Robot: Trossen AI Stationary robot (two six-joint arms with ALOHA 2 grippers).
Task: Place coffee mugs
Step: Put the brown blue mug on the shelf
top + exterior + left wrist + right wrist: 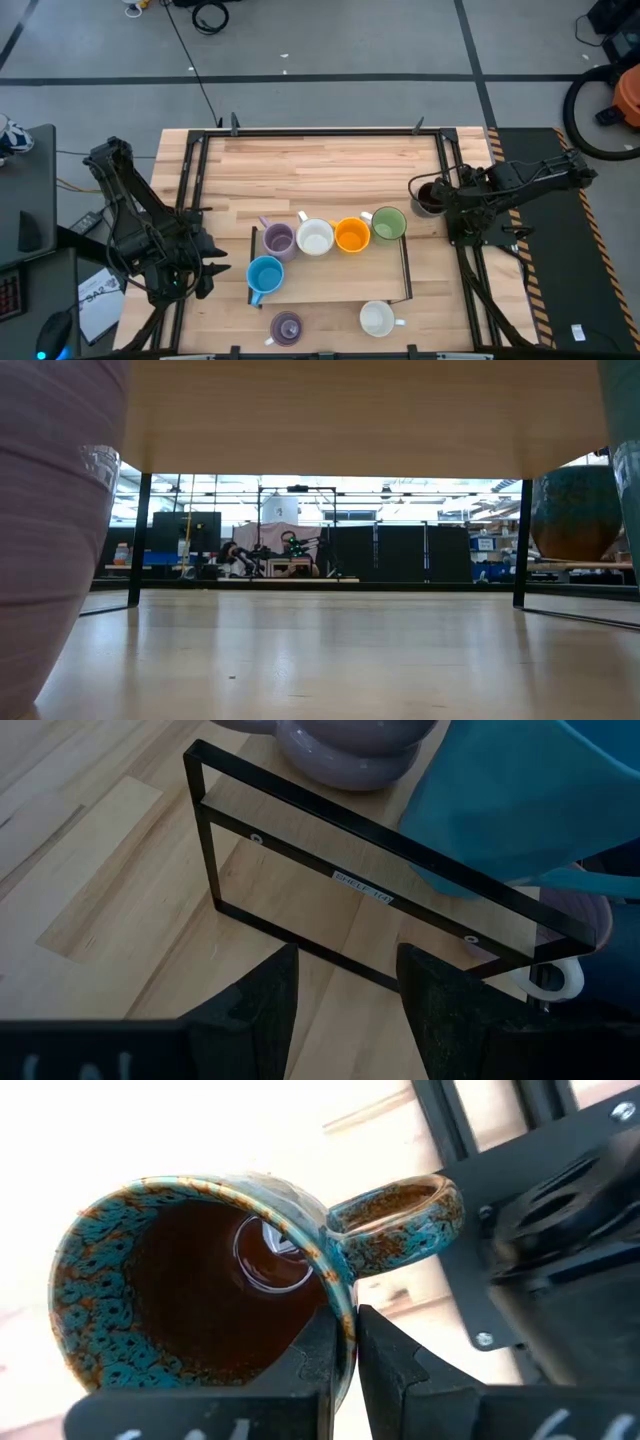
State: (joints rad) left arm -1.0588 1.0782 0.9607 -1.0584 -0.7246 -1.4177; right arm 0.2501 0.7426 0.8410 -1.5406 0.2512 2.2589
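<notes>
High view first: on the wooden table a low black-framed shelf carries a row of mugs along its far edge — a lavender mug, a white mug, an orange mug and a green mug, each touching or just beside the next. A light blue mug stands at the shelf's left end, nearer the front. Off the shelf, near the table's front edge, sit a second lavender mug and a second white mug. The left gripper waits just left of the shelf, near the blue mug. The right gripper is at the table's right side, holding the dark brown mug, which is just past the right end of the row.

Low view: a lavender mug wall fills the left edge, the wooden shelf board spans the top on thin black legs, and the dark brown mug shows at far right, raised clear of the table.

Left wrist view: the left fingers stand spread with nothing between them, pointing at the shelf's black end frame; the lavender and light blue mugs sit beyond it.

Right wrist view: the right fingers are pressed together on the brown mug's rim beside its handle — one inside, one outside.
</notes>
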